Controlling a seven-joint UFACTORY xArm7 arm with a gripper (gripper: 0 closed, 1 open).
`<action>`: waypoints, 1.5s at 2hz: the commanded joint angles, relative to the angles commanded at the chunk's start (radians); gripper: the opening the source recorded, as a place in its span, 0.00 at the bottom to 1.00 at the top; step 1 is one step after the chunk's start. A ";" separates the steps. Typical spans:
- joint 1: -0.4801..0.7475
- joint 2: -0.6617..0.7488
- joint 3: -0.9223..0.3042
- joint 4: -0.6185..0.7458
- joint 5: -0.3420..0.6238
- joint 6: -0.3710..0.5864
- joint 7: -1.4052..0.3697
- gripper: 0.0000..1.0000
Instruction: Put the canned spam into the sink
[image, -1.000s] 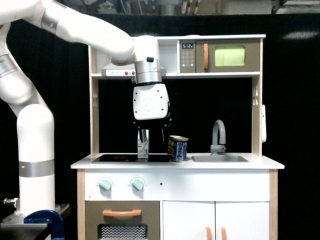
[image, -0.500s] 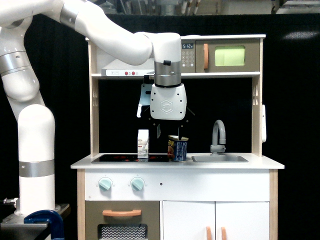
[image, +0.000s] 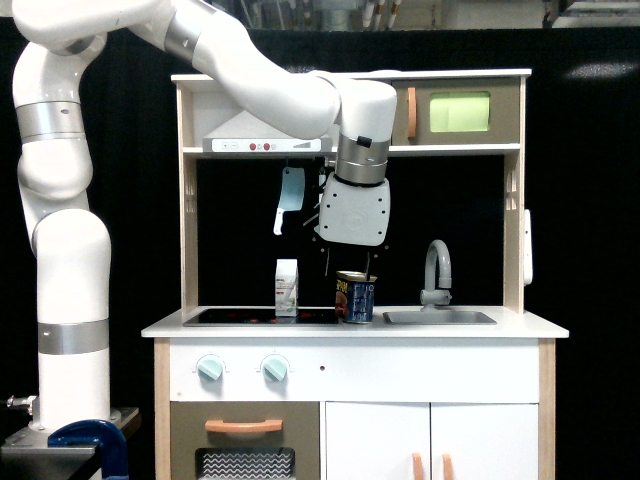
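The canned spam (image: 356, 297), a small dark blue tin with a gold top rim, stands upright on the white counter between the black stovetop (image: 262, 317) and the sink (image: 438, 317). My gripper (image: 350, 266) hangs just above the tin, tilted slightly. Its dark fingers are spread apart with nothing between them. One fingertip (image: 328, 267) shows to the left above the can, the other comes down near the can's rim. The sink basin is a shallow grey tray right of the tin, under a grey faucet (image: 436, 270).
A small white-and-grey carton (image: 287, 288) stands on the stovetop left of the tin. A blue utensil (image: 290, 190) hangs from the shelf behind my wrist. The play kitchen has an upper shelf with a microwave (image: 460, 112) and side posts framing the counter.
My arm has swung toward the exterior view's right, from over the carton to above the canned spam. The carton and tin have not moved.
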 joint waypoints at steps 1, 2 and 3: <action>-0.009 0.027 0.047 0.060 0.066 0.004 0.067 1.00; -0.014 0.075 0.093 0.064 0.099 -0.030 0.049 1.00; -0.019 0.128 0.150 0.064 0.143 -0.090 0.051 1.00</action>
